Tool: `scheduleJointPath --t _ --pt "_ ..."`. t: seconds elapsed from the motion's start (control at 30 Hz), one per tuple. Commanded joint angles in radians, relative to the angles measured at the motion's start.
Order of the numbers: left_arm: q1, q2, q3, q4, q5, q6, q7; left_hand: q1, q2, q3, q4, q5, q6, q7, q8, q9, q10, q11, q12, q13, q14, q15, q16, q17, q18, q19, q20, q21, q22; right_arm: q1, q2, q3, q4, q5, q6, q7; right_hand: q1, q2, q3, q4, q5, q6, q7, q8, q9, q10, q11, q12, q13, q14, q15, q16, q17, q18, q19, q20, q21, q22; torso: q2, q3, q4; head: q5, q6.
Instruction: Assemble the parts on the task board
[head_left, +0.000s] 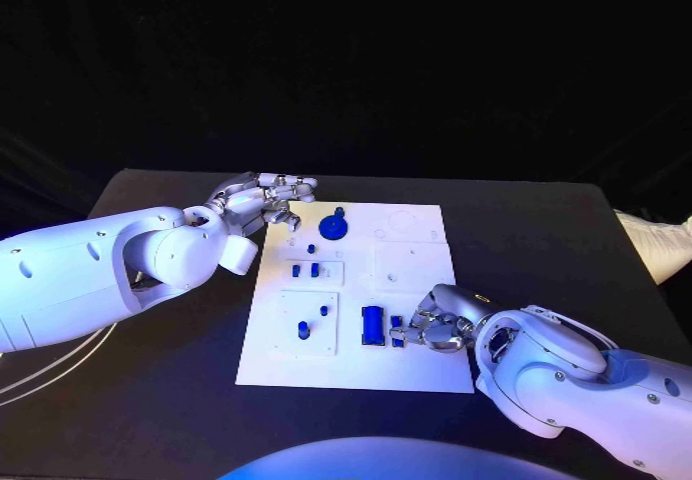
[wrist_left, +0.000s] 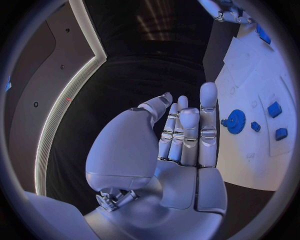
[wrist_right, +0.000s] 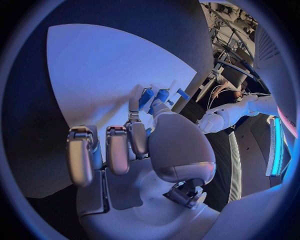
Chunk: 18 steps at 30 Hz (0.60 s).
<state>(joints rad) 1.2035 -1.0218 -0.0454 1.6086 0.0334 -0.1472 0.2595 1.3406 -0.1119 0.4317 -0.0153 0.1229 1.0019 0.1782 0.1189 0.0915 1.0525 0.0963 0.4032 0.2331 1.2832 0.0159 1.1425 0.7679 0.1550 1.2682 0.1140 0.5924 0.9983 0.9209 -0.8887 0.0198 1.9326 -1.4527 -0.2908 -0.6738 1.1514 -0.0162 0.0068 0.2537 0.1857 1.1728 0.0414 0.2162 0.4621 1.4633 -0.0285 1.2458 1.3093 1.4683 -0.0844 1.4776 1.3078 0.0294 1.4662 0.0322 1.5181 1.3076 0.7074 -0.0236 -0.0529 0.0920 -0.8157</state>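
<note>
table: black tabletop (head_left: 548, 250)
on table: white task board (head_left: 274, 372), lying flat at the middle
on board: small blue parts (head_left: 372, 325), 1 blue gear (head_left: 333, 227)

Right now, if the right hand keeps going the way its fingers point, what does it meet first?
Probably the smaller blue part beside the long blue part on the task board; the right hand is already at them, though contact is unclear.

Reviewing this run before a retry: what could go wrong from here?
1. The right hand works at the small blue parts near the white task board's front edge; its fingers hide the contact from the head view, so a slip could go unseen.
2. The left hand hovers beside the blue gear; a stray move may nudge it.
</note>
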Motion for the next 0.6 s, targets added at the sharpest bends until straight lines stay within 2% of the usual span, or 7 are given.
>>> scheduleJointPath --t 0.03,0.27,0.6 --pt "0.0 0.0 0.0 0.001 -0.004 0.02 0.004 -0.004 0.007 -0.003 0.0 0.005 -0.006 0.001 0.003 -0.001 -0.004 0.0 0.004 0.001 -0.007 -0.002 -0.005 -0.001 0.015 -0.004 -0.001 -0.003 -0.001 -0.001 -0.005 0.0 0.005 -0.011 0.019 0.032 0.023 0.001 -0.013 -0.002 -0.02 -0.007 0.0 0.005 0.002 0.01 -0.001 -0.005 0.081 0.076 -0.003 0.002 0.13 -0.013 0.061 -0.004 0.004 0.219 0.0 0.0003 -0.0002 0.0 0.0" --pt "0.0 0.0 0.0 0.0 -0.006 0.02 0.002 -0.005 0.008 -0.005 0.001 0.005 -0.008 0.001 0.004 -0.002 -0.007 0.001 0.006 0.001 -0.009 -0.002 -0.006 -0.005 0.015 -0.006 -0.001 -0.01 -0.005 -0.002 -0.017 0.0 0.009 -0.013 0.028 0.039 0.046 0.006 -0.027 -0.007 -0.042 -0.008 0.001 0.007 0.003 0.01 0.0 -0.006 0.082 0.076 -0.003 0.001 0.129 -0.013 0.06 -0.003 0.004 0.218 0.0 -0.0001 0.0 0.0 0.0" --pt "0.0 0.001 0.0 0.0 -0.007 0.02 0.001 -0.005 0.008 -0.005 0.001 0.005 -0.008 0.001 0.004 -0.002 -0.007 0.001 0.006 0.001 -0.009 -0.002 -0.006 -0.005 0.015 -0.006 -0.001 -0.01 -0.005 -0.002 -0.018 0.0 0.003 -0.014 0.045 0.042 0.063 0.012 -0.034 -0.012 -0.05 -0.01 0.001 0.008 0.003 0.01 0.0 -0.006 0.082 0.076 -0.003 0.001 0.13 -0.013 0.061 -0.003 0.004 0.219 0.0 -0.0007 0.0008 -0.001 0.0"
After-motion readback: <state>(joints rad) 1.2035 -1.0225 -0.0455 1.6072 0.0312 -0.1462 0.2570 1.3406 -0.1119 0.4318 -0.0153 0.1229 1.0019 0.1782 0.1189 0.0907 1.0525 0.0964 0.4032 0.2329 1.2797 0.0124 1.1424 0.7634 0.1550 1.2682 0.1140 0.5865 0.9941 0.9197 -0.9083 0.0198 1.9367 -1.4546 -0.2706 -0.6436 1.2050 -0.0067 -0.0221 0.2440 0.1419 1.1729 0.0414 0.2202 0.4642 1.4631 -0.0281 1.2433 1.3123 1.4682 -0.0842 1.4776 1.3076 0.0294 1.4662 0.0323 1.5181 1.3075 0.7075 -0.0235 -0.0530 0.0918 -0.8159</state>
